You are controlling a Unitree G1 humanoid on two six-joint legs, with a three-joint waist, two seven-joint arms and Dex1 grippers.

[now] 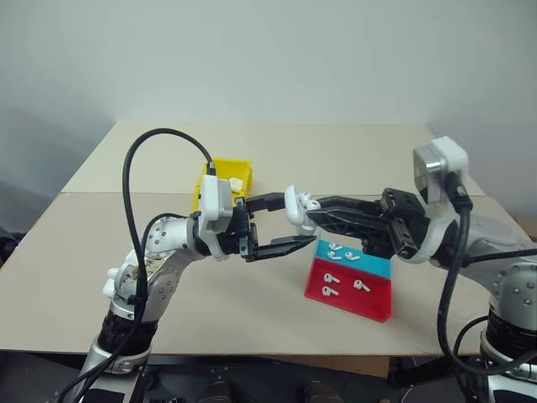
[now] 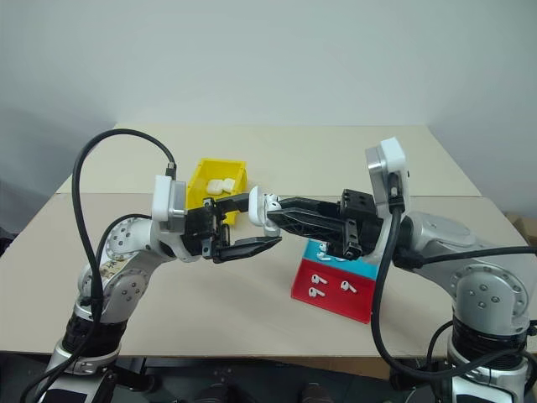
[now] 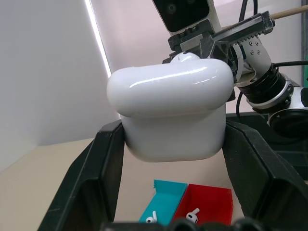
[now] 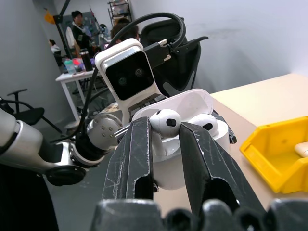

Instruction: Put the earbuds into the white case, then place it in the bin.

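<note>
Holding the open white case point(image 1: 295, 206) clamped by its narrow ends above the counter point(image 1: 252, 285), the left pincer point(image 1: 284, 223) is steadying this light, glossy, slippery shell while the right pincer point(image 4: 166, 126) is pinching a tiny earbud point(image 4: 165, 121) over its socket

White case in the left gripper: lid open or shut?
Open. The white case has its lid raised, one earbud seated inside, another earbud pinched by the right gripper.

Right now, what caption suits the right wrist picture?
Right gripper sets an earbud into the open white case.
</note>
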